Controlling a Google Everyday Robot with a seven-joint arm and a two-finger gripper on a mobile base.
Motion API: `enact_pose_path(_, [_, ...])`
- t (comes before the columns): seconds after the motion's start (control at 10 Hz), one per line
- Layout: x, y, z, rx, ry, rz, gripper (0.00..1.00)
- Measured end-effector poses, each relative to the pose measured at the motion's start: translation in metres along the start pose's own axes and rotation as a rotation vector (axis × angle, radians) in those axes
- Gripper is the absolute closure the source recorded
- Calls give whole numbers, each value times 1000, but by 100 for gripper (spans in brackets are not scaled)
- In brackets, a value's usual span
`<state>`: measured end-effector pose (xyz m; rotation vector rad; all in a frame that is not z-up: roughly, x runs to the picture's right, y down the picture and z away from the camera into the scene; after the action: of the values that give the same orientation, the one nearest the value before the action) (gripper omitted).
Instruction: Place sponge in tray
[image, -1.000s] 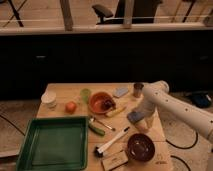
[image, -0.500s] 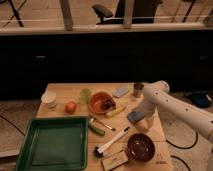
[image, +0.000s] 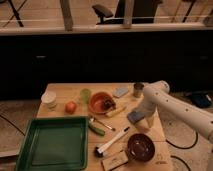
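Observation:
The slate-blue sponge (image: 133, 117) lies on the wooden table, right of centre, partly hidden by my gripper. My gripper (image: 141, 116) hangs from the white arm that reaches in from the right, and it sits directly at the sponge's right edge. I cannot tell whether it is touching the sponge. The large green tray (image: 30, 146) sits at the front left corner of the table, well to the left of the sponge, with nothing in it.
Between sponge and tray lie an orange bowl (image: 101, 103), a yellow stick (image: 115, 111), a green item (image: 97, 130) and a black-and-white brush (image: 112, 141). A dark-red bowl (image: 139, 147) is at the front right. A paler pad (image: 120, 92) and a can (image: 138, 90) stand behind.

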<state>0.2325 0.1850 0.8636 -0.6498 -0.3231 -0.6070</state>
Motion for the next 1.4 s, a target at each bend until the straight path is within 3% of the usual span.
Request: enact_pose_path(1.4, [5,2,2,1,11,-84,20])
